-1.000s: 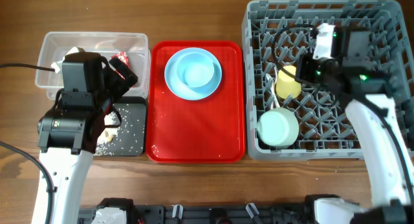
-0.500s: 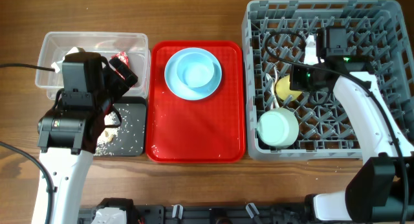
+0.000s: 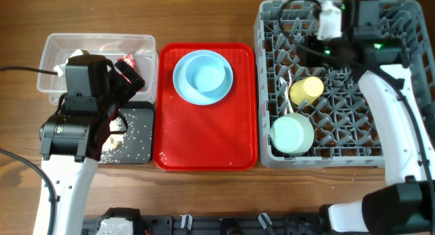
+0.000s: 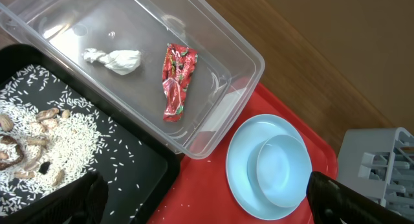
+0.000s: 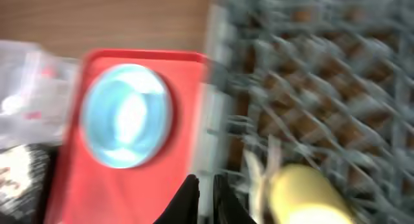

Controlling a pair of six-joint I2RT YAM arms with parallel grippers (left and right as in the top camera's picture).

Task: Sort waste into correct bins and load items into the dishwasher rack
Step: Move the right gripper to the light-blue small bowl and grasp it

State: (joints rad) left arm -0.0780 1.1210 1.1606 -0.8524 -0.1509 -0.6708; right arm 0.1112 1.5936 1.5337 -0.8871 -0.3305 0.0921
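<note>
My left gripper [image 4: 207, 204] is open and empty, hovering by the near rim of the clear tub [image 4: 246, 56], between the black tray [image 4: 162, 159] and the red tray; it also shows overhead [image 3: 126, 75]. The tub holds the red wrapper [image 4: 176, 85] and the tissue wad [image 4: 116, 59]. Rice scraps [image 4: 58, 130] lie in the black tray. The blue-white bowl [image 3: 207, 72] sits on the blue plate [image 3: 182, 82]. My right gripper [image 5: 206, 198] is shut and empty over the rack's [image 3: 401, 147] far left part. The yellow cup [image 3: 307, 89], green bowl [image 3: 292, 133] and white cutlery [image 3: 283, 85] lie in the rack.
The red serving tray [image 3: 204, 140] sits between the bins and the rack and carries the plate and bowl. The right wrist view is motion-blurred. Bare wooden table runs along the far edge.
My right gripper has drawn back from over the yellow cup toward the rack's far edge, leaving the cup lying in the rack. The left arm has not moved.
</note>
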